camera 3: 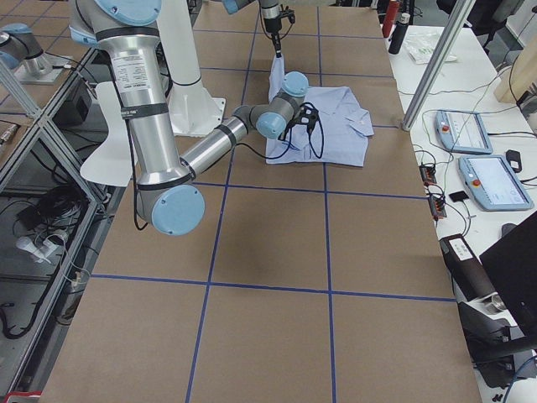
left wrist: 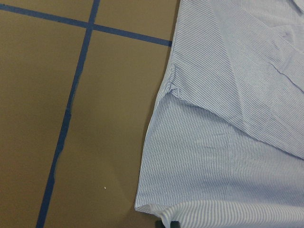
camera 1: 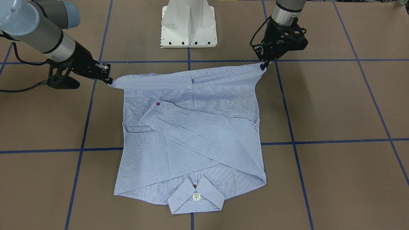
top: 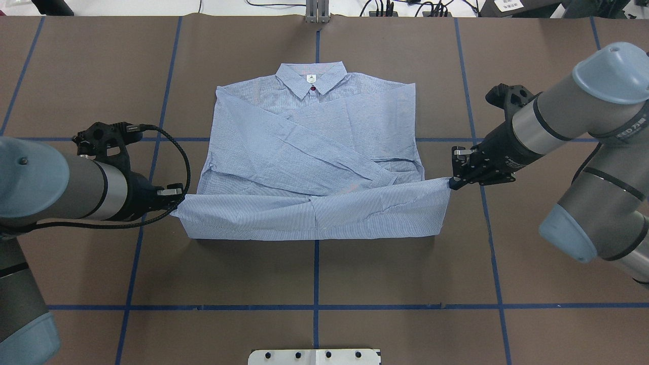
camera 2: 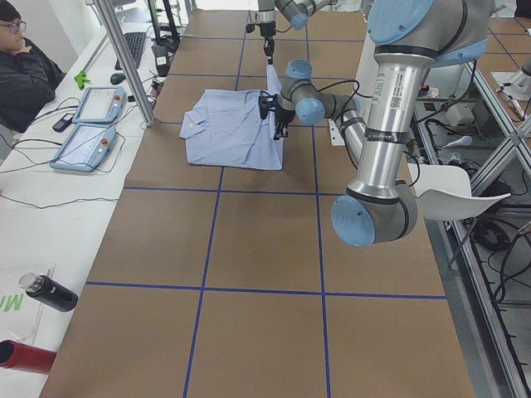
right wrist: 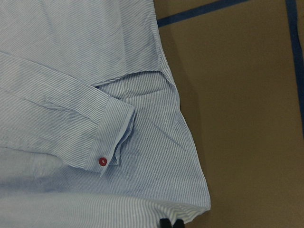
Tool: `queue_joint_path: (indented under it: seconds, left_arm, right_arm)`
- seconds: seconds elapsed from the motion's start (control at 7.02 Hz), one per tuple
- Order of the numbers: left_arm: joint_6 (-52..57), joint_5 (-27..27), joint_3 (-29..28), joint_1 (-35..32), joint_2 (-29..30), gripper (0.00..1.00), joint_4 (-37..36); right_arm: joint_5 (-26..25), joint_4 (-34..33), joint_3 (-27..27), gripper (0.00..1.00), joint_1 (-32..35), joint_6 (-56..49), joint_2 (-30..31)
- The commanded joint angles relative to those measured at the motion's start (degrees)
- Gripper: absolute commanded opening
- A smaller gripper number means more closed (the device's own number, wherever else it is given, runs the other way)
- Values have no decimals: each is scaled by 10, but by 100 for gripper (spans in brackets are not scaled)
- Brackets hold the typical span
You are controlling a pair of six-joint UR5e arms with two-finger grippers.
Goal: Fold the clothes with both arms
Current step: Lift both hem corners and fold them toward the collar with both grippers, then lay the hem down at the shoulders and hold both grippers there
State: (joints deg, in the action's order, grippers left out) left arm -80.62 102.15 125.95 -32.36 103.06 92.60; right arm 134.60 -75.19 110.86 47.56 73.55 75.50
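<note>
Striped shirt (top: 375, 116) lies in the middle of the brown table (top: 314, 274), its collar (top: 289, 76) away from the robot and its sleeves (top: 304, 147) crossed over the body. The hem end is doubled over and stretched taut between the arms. The left gripper (top: 177, 198) is pinched on one hem corner and the right gripper (top: 451, 184) on the other.

A white label (top: 311, 78) sits inside the collar, its print too small to read. Lettering (top: 634, 125) on the right arm is too blurred to make out.

Only the front-facing and right wrist views show the red button (camera 1: 158, 103) on the upper cuff (right wrist: 109, 128). The left wrist view shows a side seam beside blue tape (left wrist: 71, 104). The front-facing and side views show the hem corners raised off the table, and only the left view shows a seated person (camera 2: 25, 75) beside two teach pendants (camera 2: 87, 124).
</note>
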Motion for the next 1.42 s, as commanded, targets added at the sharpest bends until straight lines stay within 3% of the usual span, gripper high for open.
queue_joint_path:
  seconds: [0.0, 0.57, 1.0, 1.28]
  left_arm:
    - [-1, 5, -50, -20, 61, 0, 0]
    - [28, 44, -79, -96, 86, 0, 7]
    - [44, 67, -151, -141, 142, 0, 24]
    - [45, 68, -220, -163, 159, 0, 88]
  right_arm:
    - [-1, -1, -41, 0, 10, 4, -50]
    - [-1, 0, -65, 0, 55, 2, -76]
    - [-5, 0, -109, 0, 85, 0, -123]
    - [-5, 2, -147, 0, 97, -1, -155]
